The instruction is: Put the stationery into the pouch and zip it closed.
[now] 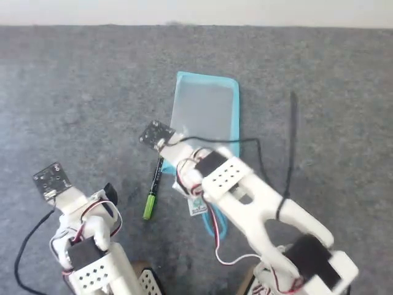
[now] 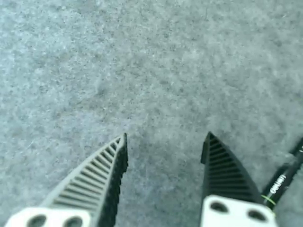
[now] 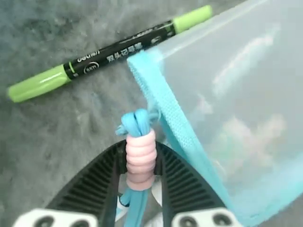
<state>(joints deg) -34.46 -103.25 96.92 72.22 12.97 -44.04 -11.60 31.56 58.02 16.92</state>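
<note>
Right wrist view, item 1: right end effector [image 3: 140,150]. The jaws are closed down to a narrow gap and pinch the pink ribbed zipper pull [image 3: 140,158], whose blue cord loops out above the fingertips. Judged purpose: gripping the pull is how the slider is worked along the zip. Whether the zip stands open or shut cannot be told.

Item 2: pouch [image 3: 227,118], translucent with blue woven edging. It lies flat at mid-bench, long axis running near to far, with its near end under the right arm. The pull hangs at its near left corner. Pale shapes show through the wall; contents or reflection, undetermined.

Item 3: marker pen [image 3: 109,49], black barrel with green caps at both ends. It lies on the bench [image 1: 73,92] just beside the left edge of the pouch, between the two arms, and is not yet inside. Judged reason: it sits within reach of either arm, ready to be loaded.

Item 4: left end effector [image 2: 165,142]. The jaws are spread wide and hold nothing. It hangs over bare grey felt at near left, with the marker pen just to its right. Judged role: free to pick up the marker pen.

Item 5: dark slender strip [image 1: 292,132], sticking out from the right arm over the bench right of the pouch; kind not identifiable.
</note>
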